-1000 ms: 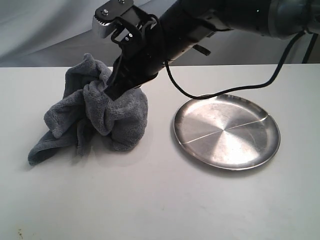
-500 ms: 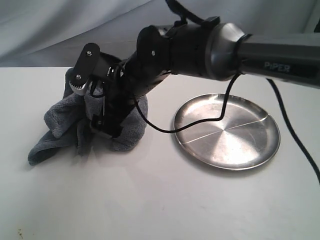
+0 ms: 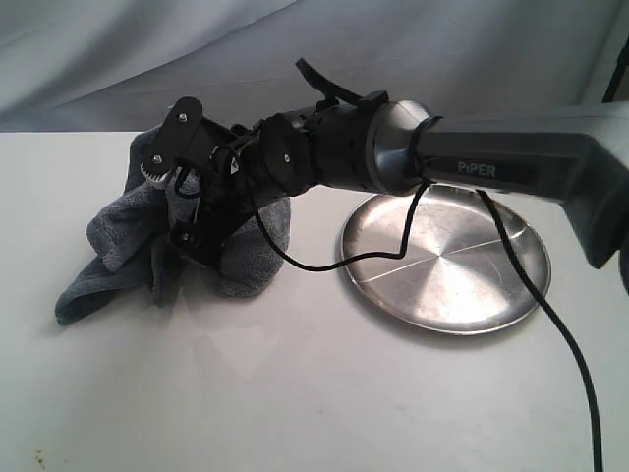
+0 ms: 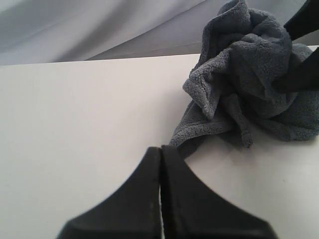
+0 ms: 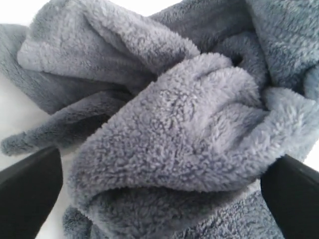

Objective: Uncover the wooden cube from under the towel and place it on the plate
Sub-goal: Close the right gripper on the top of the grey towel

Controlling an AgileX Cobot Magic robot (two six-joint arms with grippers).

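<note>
The dark grey fluffy towel [image 3: 123,236] lies bunched on the white table, left of the shiny silver plate [image 3: 447,258]. My right gripper [image 3: 200,228] reaches across from the right and presses into the towel's right side. In the right wrist view it [image 5: 162,186] is open, one black finger [image 5: 30,191] on each side of a thick fold of the towel [image 5: 174,134]. The left gripper [image 4: 160,149] is shut and empty, held well above the table, away from the towel [image 4: 239,94]. The wooden cube is hidden.
The right arm's black cable [image 3: 324,258] hangs down over the plate's near-left rim. A grey cloth backdrop [image 3: 118,49] rises behind the table's far edge.
The right arm has swung down and turned, bringing its gripper from the top of the towel down against the towel's right side. Towel and plate have stayed in place.
</note>
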